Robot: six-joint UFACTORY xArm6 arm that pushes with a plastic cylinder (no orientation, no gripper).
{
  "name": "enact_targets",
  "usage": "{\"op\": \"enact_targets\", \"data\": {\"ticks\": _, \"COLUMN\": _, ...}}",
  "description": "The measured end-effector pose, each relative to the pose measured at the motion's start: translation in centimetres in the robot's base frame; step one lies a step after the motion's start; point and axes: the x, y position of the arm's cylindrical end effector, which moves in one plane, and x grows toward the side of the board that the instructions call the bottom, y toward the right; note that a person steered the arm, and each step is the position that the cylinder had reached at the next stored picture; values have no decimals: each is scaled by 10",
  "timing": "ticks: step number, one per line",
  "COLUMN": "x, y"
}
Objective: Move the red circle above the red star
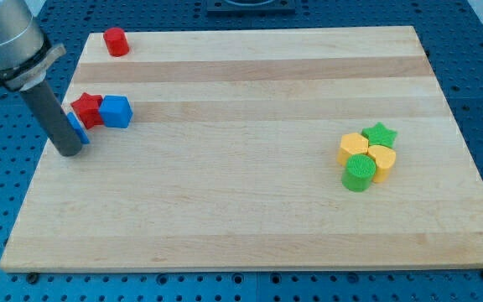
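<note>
The red circle is a short red cylinder near the board's top left corner. The red star lies lower down at the left, touching a blue cube on its right. A second blue block, partly hidden by the rod, sits at the star's lower left. My tip rests on the board at the left, just below and left of the red star, against that partly hidden blue block. The red circle is well above the tip and apart from it.
A cluster at the view's right holds a green star, a yellow hexagon-like block, a yellow heart and a green cylinder. The wooden board lies on a blue perforated table.
</note>
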Motion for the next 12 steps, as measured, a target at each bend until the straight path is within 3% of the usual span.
{"op": "enact_targets", "data": {"ticks": 2, "x": -7, "y": 27}}
{"op": "enact_targets", "data": {"ticks": 3, "x": -7, "y": 105}}
{"op": "enact_targets", "data": {"ticks": 4, "x": -51, "y": 141}}
{"op": "enact_targets", "data": {"ticks": 5, "x": -128, "y": 145}}
{"op": "enact_targets", "data": {"ticks": 6, "x": -210, "y": 141}}
{"op": "enact_targets", "data": {"ticks": 7, "x": -258, "y": 114}}
{"op": "enact_targets", "data": {"ticks": 12, "x": -259, "y": 11}}
